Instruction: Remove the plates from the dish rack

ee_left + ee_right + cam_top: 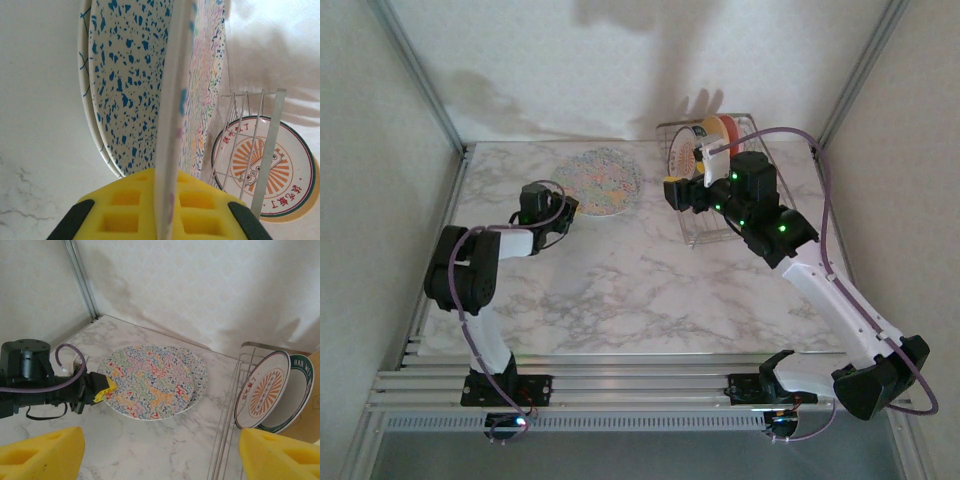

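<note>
Three large plates sit piled on the marble surface (pixel 620 290), clear of the dish rack (pixel 223 437): a grid-lined plate (pixel 85 75) at the bottom, a speckled plate (pixel 130 90) over it, and the floral plate (pixel 150 385) on top, its rim pinched in the left claw (pixel 104 388). The floral plate lies close to flat, face up, though it is hard to judge from here whether it has fully settled on the pile. The right claw (pixel 160 457) hangs spread wide and empty just beside the rack. Inside the rack, the orange-patterned plate (pixel 262 389) stands on edge in the wire slots, its face turned toward the pile, with a yellow plate (pixel 712 128) and a pink-red plate (pixel 730 130) behind it. The set-down looks nearly done. Next the left claw should let go and back off, while the right needs to close on an upright rim and lift straight up, clear of the wires.
</note>
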Motion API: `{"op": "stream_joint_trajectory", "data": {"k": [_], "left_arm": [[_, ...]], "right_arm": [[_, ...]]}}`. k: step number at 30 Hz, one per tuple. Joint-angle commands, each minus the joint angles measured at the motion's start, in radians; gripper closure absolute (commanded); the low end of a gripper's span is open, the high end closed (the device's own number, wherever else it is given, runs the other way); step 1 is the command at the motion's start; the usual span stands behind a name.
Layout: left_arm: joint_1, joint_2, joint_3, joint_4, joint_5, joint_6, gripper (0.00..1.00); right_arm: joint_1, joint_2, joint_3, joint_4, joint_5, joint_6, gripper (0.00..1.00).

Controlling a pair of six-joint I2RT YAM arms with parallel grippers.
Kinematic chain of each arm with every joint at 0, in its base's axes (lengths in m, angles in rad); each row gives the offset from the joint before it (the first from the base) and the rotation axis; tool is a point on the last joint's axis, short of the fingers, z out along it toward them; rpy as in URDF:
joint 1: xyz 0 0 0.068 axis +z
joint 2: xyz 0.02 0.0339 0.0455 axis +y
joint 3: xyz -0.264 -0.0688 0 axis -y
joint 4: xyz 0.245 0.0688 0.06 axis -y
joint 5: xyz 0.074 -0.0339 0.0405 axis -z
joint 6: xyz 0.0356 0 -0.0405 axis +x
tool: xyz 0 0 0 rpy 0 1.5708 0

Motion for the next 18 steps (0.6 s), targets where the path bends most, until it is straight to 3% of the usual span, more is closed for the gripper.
{"op": "stream_joint_trajectory", "data": {"k": [1,16,18], "left_arm": [[0.012,0.012,0.049,0.092,0.017,0.021,1.0],[0.014,0.108,0.157,0.035,0.056,0.039,1.0],[0.015,0.115,0.167,0.024,0.059,0.038,0.95]], "right_arm": [[0.011,0.01,0.021,0.002,0.0,0.016,0.19],[0.012,0.014,0.02,0.007,-0.012,0.037,0.19],[0.012,0.013,0.019,0.005,-0.012,0.039,0.19]]}}
